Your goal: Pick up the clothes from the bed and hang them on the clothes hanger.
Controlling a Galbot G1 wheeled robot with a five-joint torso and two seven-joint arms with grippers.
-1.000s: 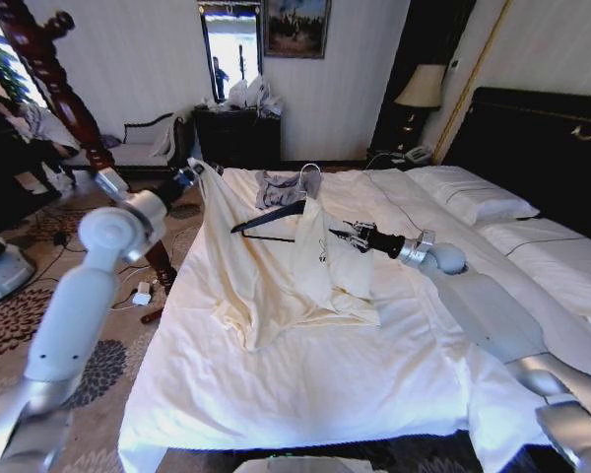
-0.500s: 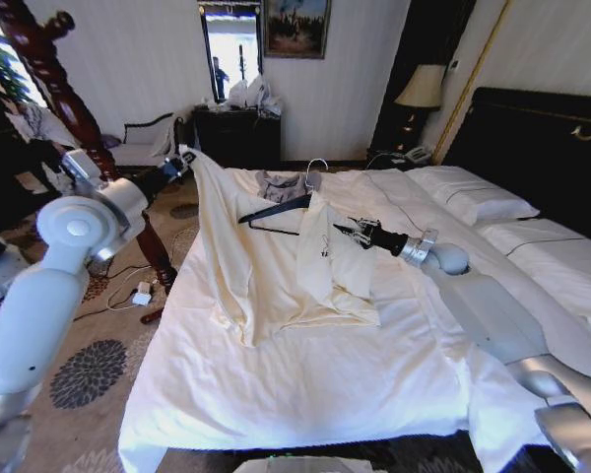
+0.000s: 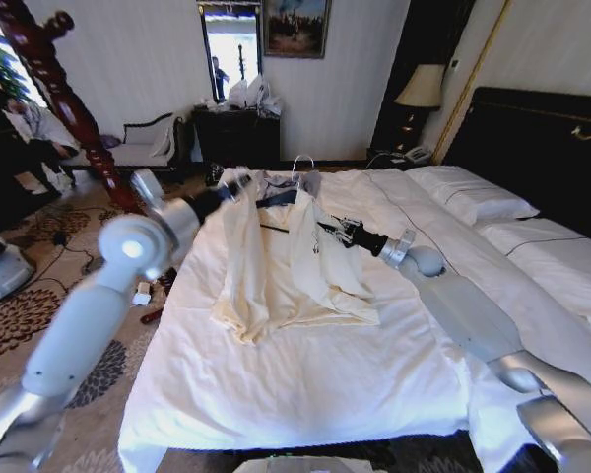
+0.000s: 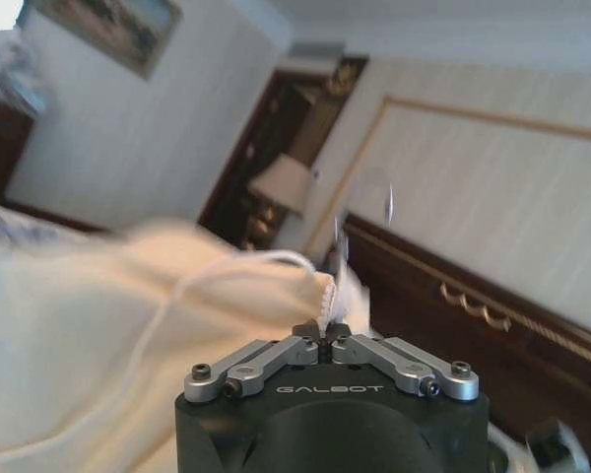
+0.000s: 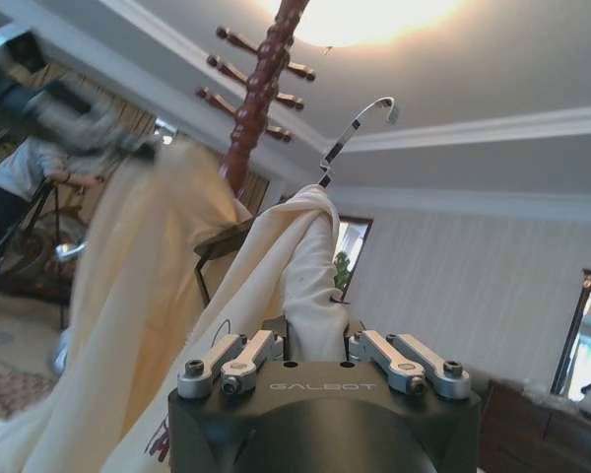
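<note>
The cream clothes hang in a tall fold above the white bed, lower hem resting on the sheet. My left gripper is shut on the fabric's upper left edge, pinched between its tips. The black clothes hanger sits under the garment's top, silver hook pointing up. My right gripper is shut on the cream clothes draped over the hanger's shoulder, below the hook. Most of the hanger is covered by fabric.
A small grey-blue garment lies behind the hanger. The reddish wooden pole stand rises at the left, also seen in the right wrist view. A dark dresser, lamp, pillows and black headboard stand farther back.
My left gripper has swung right towards the hanger, carrying the clothes' edge, so the fabric now hangs narrower. The right gripper and hanger shifted slightly left and up.
</note>
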